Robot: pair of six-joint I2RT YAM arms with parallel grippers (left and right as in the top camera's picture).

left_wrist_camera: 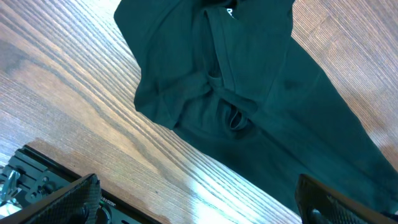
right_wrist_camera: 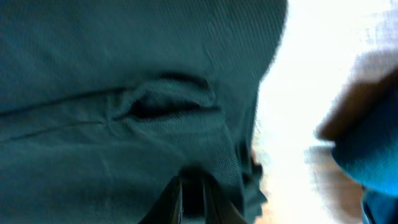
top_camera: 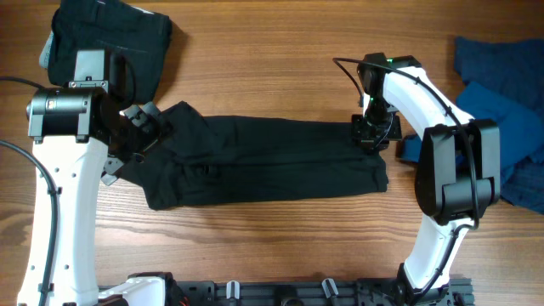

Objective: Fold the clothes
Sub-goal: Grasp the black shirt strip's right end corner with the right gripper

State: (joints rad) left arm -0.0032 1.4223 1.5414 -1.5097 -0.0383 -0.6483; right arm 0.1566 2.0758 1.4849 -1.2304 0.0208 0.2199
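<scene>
A black shirt (top_camera: 263,161) lies across the middle of the table, folded into a long band. My left gripper (top_camera: 140,127) hovers over its left end, open, with nothing between the fingers. In the left wrist view the left gripper (left_wrist_camera: 199,205) spans bare wood and the shirt (left_wrist_camera: 249,93), whose small white mark (left_wrist_camera: 229,11) shows at the top. My right gripper (top_camera: 374,132) sits at the shirt's right end. In the right wrist view the right gripper (right_wrist_camera: 194,193) is shut on a pinch of the shirt's fabric (right_wrist_camera: 124,62).
Another black garment (top_camera: 106,42) is bunched at the back left, behind the left arm. Blue garments (top_camera: 501,110) are heaped at the right edge, close to the right arm, and show as blue cloth (right_wrist_camera: 373,155) in the right wrist view. A black rail (top_camera: 280,293) runs along the front.
</scene>
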